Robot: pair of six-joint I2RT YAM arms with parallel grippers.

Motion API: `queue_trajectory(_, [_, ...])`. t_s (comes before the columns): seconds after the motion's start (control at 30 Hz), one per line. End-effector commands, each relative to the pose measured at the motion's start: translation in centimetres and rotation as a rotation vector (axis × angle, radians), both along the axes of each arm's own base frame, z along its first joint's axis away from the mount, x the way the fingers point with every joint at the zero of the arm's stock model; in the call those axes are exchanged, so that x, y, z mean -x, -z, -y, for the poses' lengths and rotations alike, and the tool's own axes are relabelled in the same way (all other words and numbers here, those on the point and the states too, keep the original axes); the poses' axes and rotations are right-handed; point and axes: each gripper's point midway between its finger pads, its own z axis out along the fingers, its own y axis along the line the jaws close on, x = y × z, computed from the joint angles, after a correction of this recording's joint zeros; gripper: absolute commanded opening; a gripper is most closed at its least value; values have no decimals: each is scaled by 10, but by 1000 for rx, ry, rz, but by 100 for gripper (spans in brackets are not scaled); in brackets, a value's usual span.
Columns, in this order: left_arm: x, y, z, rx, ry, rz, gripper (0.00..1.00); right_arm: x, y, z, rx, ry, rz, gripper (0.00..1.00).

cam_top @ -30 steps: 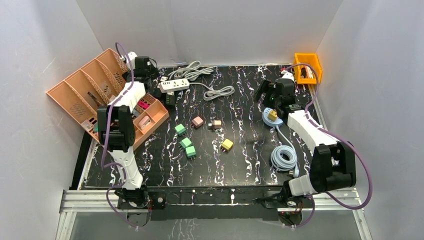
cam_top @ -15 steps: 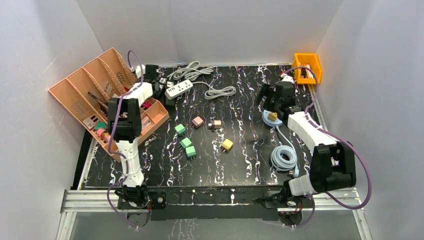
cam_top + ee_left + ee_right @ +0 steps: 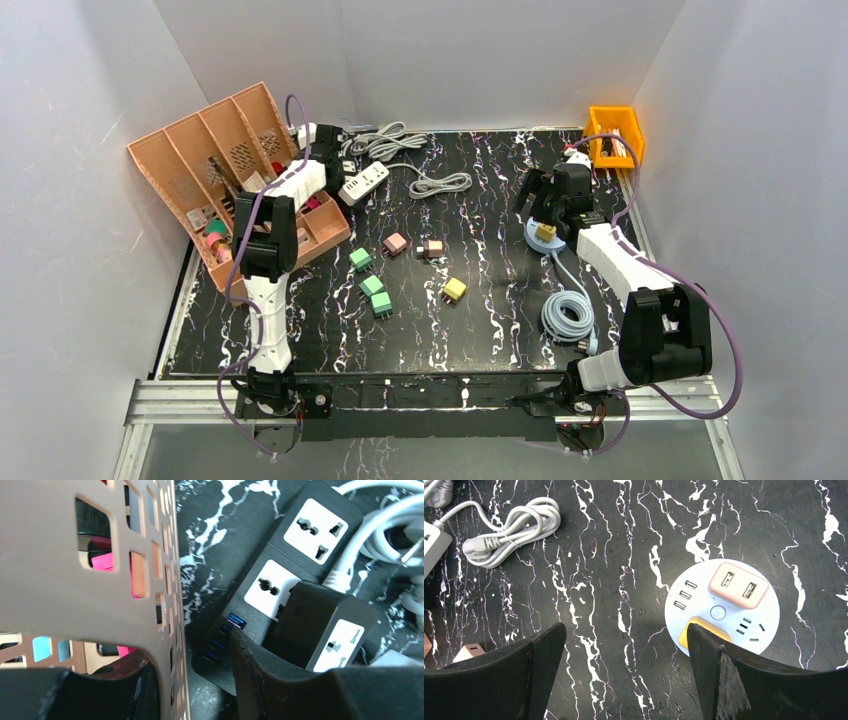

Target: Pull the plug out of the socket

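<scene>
Meanwhile, left gripper [image 3: 192, 655] straddles the tray [image 3: 60, 580] wall — jaws narrowed, grip impossible to tell. Right gripper [image 3: 625, 630] hangs wide open above the round socket [image 3: 769, 615] bearing the pink plug [image 3: 739, 585] — approach step, likely; next, centre over it, descend, clamp, pull upward.

Plain pale walls [image 3: 500, 50] enclose a black white-veined tabletop [image 3: 500, 330]; a metal rail [image 3: 180, 400], seemingly aluminium, fronts it.

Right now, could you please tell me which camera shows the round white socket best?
The right wrist view: the round white socket lies close below, its pink plug plain to see. The top view shows it small, partly under the right arm. The left wrist view misses it.
</scene>
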Motion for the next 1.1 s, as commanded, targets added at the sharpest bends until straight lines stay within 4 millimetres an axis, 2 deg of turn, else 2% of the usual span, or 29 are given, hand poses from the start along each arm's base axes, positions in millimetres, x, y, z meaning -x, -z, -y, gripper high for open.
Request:
queue_trajectory(0.0, [-18, -20, 88, 236, 211, 81, 0, -2, -9, 8, 8, 33, 47, 98])
queue_trajectory(0.17, [-12, -14, 111, 259, 325, 55, 0, -3, -5, 10, 0, 54, 31, 98])
queue_trajectory(0.3, [0, -11, 121, 246, 477, 33, 0, -5, -3, 12, 12, 67, 28, 98])
queue_trajectory(0.4, [10, -19, 124, 218, 593, 84, 0, -8, 1, 21, 45, 110, 6, 98])
queue_trajectory(0.57, [15, -35, 109, 274, 689, 146, 0, -9, 11, 45, 127, 254, -113, 95])
queue_trajectory(0.73, [12, -50, 87, 349, 734, 174, 0, -3, 7, 55, 180, 280, -135, 95])
queue_trajectory(0.8, [11, -58, 84, 351, 739, 191, 10, 2, 7, 57, 197, 267, -125, 94])
queue_trajectory(0.9, [12, -67, 81, 340, 721, 206, 32, 8, 14, 58, 209, 260, -149, 93])
queue_trajectory(1.0, [11, -74, 73, 320, 678, 207, 46, 17, 22, 59, 223, 253, -208, 92])
queue_trajectory(1.03, [12, -76, 71, 313, 662, 209, 56, 19, 23, 59, 223, 246, -214, 92])
queue_trajectory(1.07, [12, -80, 69, 306, 652, 212, 60, 19, 23, 57, 223, 233, -214, 92])
